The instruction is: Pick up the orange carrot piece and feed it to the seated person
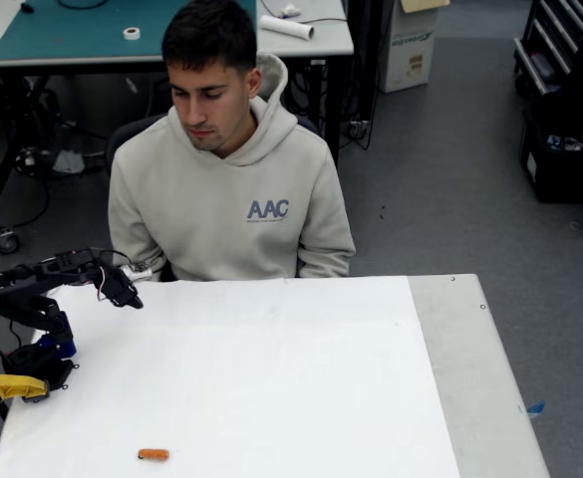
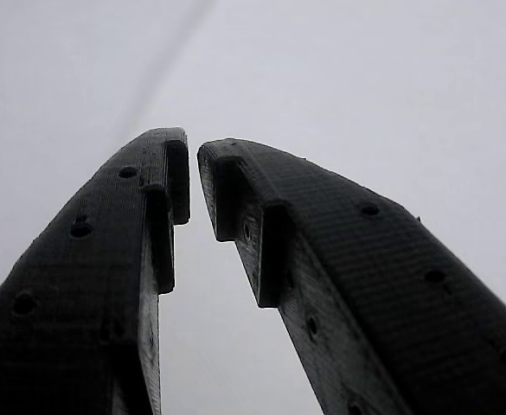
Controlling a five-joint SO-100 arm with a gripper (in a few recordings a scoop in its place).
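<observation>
**Carrot piece at near table edge, arm folded at far left**

Landmark: white table (image 1: 271, 378). Orange carrot piece (image 1: 153, 454), a short stubby stick, lies flat near its front edge, bare surface all around. Gripper (image 1: 132, 298) hangs over the back-left corner, well apart, fingers (image 2: 149, 225) nearly together, pinching nothing. Seated person (image 1: 231, 189) sits behind the back edge.

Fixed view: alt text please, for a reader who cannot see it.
A black robot arm's claw hovers at the table's far-left edge, far from the orange carrot piece near the front edge. The seated person behind the table looks down.
</observation>
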